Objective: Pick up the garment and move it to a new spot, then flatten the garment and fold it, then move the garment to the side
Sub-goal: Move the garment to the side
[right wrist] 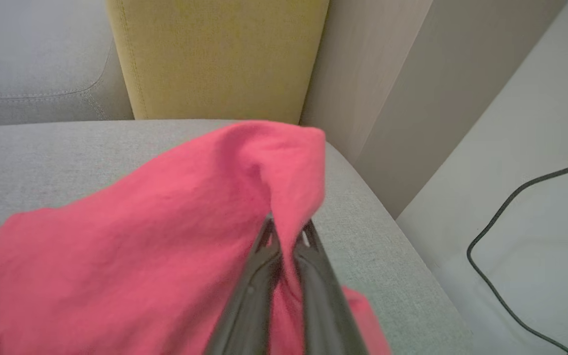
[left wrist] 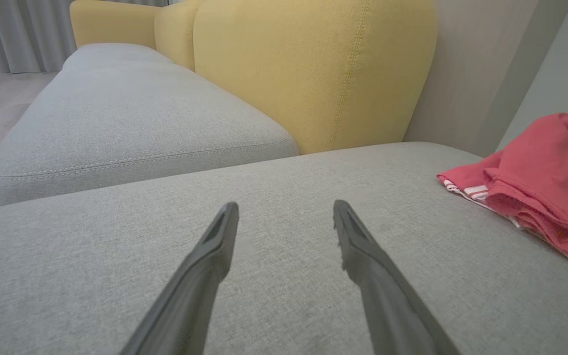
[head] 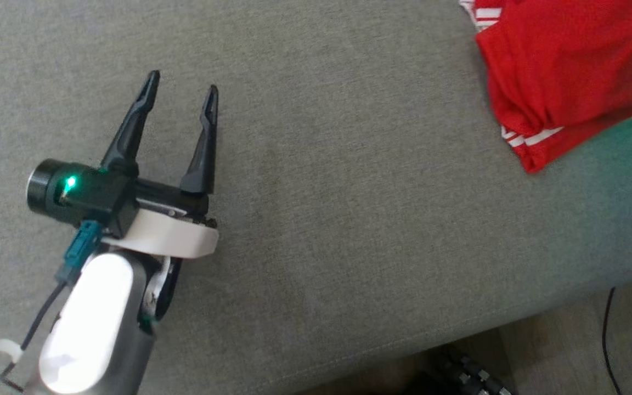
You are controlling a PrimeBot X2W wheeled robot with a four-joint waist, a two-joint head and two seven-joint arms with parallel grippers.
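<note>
Garment (head: pixel 563 60): red, white stripes along its edge. Cushion (head: pixel 349 208): plain grey weave. Backrest (left wrist: pixel 313 74): mustard yellow, matching stitching. My fingers (head: pixel 132 120): black. Wrist light (head: pixel 70 182): green. Cable (right wrist: pixel 511 197): dark.

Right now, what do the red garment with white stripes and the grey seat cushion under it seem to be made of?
Red garment with white stripes: probably a thin, matte knit sports fabric; it drapes and bunches in soft folds. Grey seat cushion: woven upholstery cloth, matte, showing a fine flecked weave. Exact fibres cannot be told.
</note>
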